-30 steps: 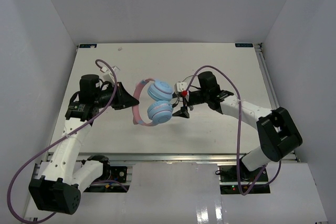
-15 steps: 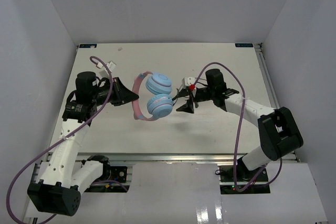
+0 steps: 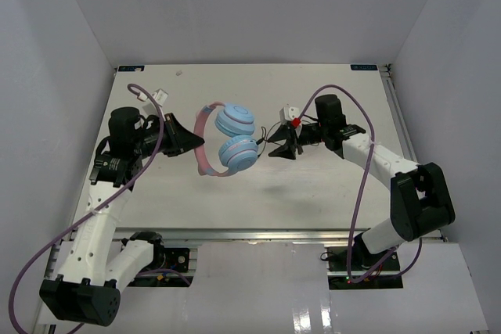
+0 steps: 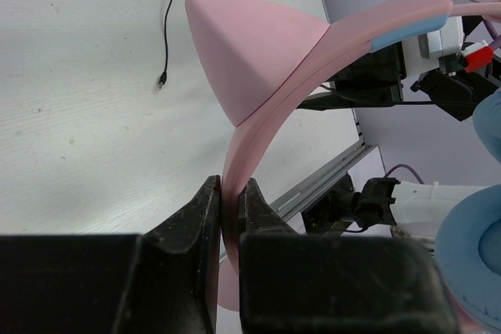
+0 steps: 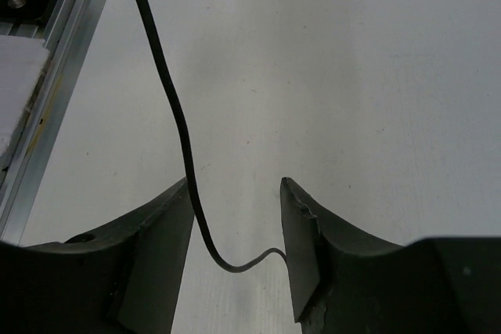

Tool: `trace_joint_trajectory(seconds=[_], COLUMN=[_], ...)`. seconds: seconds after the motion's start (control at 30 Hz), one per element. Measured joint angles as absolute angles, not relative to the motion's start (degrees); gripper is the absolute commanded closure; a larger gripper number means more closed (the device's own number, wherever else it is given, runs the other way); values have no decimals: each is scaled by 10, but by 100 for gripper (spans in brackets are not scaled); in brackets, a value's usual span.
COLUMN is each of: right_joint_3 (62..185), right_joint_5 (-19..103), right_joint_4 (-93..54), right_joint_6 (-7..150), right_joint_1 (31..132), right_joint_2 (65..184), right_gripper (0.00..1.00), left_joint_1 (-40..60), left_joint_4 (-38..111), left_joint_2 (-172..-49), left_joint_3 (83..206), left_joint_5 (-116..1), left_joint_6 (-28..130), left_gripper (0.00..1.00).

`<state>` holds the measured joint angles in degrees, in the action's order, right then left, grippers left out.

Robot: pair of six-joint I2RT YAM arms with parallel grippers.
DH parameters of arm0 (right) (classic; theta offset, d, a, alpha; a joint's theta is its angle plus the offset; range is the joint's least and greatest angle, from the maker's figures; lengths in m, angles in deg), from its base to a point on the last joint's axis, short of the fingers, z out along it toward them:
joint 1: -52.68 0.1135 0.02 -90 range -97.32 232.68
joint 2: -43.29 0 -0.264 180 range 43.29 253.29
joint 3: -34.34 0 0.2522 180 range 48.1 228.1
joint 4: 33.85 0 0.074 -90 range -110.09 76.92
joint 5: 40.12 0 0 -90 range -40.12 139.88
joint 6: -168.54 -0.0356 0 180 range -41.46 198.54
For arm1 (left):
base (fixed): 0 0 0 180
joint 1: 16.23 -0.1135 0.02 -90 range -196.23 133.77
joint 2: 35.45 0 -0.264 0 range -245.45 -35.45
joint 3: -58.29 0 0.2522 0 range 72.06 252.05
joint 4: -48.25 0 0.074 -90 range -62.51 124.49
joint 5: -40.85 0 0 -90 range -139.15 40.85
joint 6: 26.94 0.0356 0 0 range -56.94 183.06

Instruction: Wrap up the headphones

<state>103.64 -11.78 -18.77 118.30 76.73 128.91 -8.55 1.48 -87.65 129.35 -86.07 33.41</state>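
I am observing the headphones (image 3: 227, 142) hanging clear of the table (image 3: 329, 185), about mid-way between the two arms. The pink headband (image 3: 202, 148) is facing the left arm. The two light-blue ear cups (image 3: 235, 121) are sitting one above the other in the overhead view, facing the right arm.

The left wrist view is showing a pink pointed ear-shaped piece (image 4: 243, 52) on the band. The left gripper (image 4: 229, 201) is clenching the headband, with both fingers pressing flat against its broad faces.

The thin black cable (image 5: 168, 91) is running from the ear-cup side toward the right arm. In the left wrist view, a further length of the cable, with its plug end (image 4: 160, 80), is hanging in the air above the table.

The right gripper (image 5: 236, 193) is sitting just beside the ear cups with its jaws standing apart. The cable is passing down between them and curling across the gap. It is lying against the inner faces of the fingers, and I am not seeing it pinched. I am reading this gripper as closing on the cable, with nothing grasped yet.
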Motion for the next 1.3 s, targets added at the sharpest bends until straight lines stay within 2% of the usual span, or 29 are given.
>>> trace_joint_trajectory(seconds=[0.03,0.1,0.33,0.47,0.57,0.73,0.9,1.1,1.3], right_joint_3=[1041,1052,1100,1146,1182,1242,1305,1297,1269], right_joint_5=[-119,-121,-74,55,172,270,283,265,236], right_joint_4=[-181,-162,-53,-3,2,-23,-41,-19,-9], right_joint_6=[1188,1200,1225,1188,1145,1115,1117,1139,1163], right_joint_1=[767,767,768,769,770,775,814,894,916], right_joint_2=[1289,1289,1285,1270,1240,1179,1192,1223,1224], right_gripper=[84,92,92,92,92,92,92,92,92], left_joint_1=[-85,-85,-85,-85,-85,-59,38,124,176], left_joint_4=[14,12,12,20,15,7,3,12,46], left_joint_2=[-875,-869,-839,-839,-863,-936,-1013,-1079,-1092], left_joint_3=[1293,1293,1275,1250,1240,1217,1216,1247,1263], left_joint_5=[-858,-854,-805,-769,-744,-691,-645,-621,-583], left_joint_6=[334,332,280,251,288,364,410,441,465], left_gripper=[100,100,100,100,100,100,100,100,100])
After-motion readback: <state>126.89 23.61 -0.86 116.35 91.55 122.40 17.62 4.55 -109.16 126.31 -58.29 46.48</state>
